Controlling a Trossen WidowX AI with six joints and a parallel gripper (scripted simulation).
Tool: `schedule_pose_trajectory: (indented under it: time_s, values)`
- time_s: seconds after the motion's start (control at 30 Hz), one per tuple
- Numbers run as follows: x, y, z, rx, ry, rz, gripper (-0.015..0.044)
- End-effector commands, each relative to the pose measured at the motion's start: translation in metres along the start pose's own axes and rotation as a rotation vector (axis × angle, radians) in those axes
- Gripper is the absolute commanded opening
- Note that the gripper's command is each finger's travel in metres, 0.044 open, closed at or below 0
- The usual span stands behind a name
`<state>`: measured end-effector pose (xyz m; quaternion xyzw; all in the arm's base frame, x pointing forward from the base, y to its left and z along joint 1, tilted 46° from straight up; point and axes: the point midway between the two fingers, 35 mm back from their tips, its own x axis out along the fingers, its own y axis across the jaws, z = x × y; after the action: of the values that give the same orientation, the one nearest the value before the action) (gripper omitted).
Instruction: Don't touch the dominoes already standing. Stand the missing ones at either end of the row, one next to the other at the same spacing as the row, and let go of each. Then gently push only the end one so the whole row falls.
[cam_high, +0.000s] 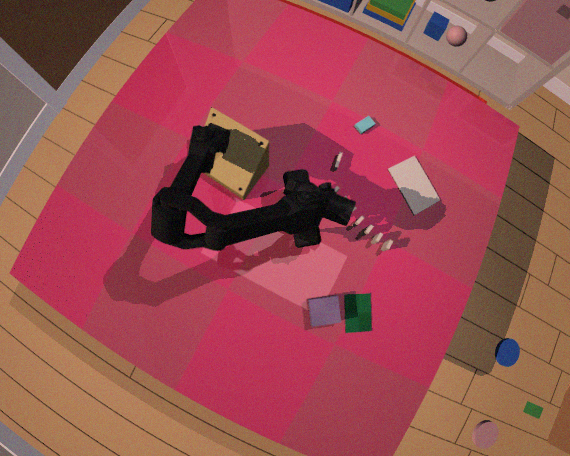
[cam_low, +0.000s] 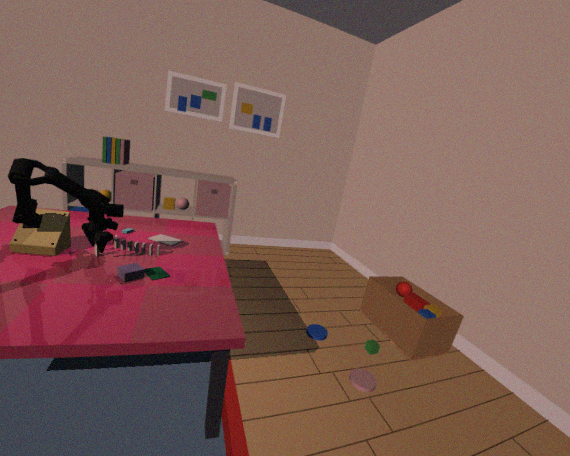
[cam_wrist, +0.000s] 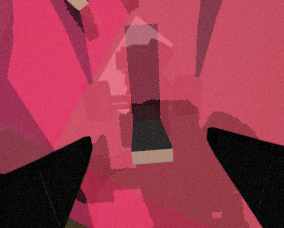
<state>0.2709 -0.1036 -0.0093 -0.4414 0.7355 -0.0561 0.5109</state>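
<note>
Underneath, the wrist view shows one domino (cam_wrist: 152, 137) — overhead hides it — pincer (cam_wrist: 149, 137) (cam_low: 101, 249) apart.

The thin slab (cam_high: 414, 185) (cam_low: 166, 240) lies beside the domino row (cam_high: 368, 230) (cam_low: 137, 246).

A pink checked table (cam_high: 250, 360) (cam_low: 175, 310) (cam_wrist: 40, 75) carries a tan sloped block (cam_high: 227, 177) (cam_low: 35, 247), well in from its edges. A teal block (cam_high: 365, 124) (cam_low: 128, 231) lies towards the shelf-side edge, a white slab (cam_high: 410, 175) (cam_low: 165, 239) nearer that edge's right corner in the top view. Dominoes (cam_high: 368, 230) (cam_low: 137, 246) stand in a row near the slab. Farther from the shelf-side edge, a purple block (cam_high: 324, 311) (cam_low: 131, 271) sits just beside a green piece (cam_high: 364, 320) (cam_low: 157, 273).
</note>
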Motion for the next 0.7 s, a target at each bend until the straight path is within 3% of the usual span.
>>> schedule_pose_trajectory:
  time_s: [0.0,0.37,0.67]
  values:
    - [0.0035,0.0004,-0.0016,-0.006,0.006,-0.002,0.0387]
    - [0.0035,0.0004,-0.0016,-0.006,0.006,-0.002,0.0107]
    - [0.0035,0.0004,-0.0016,-0.006,0.006,-0.002,0.0107]
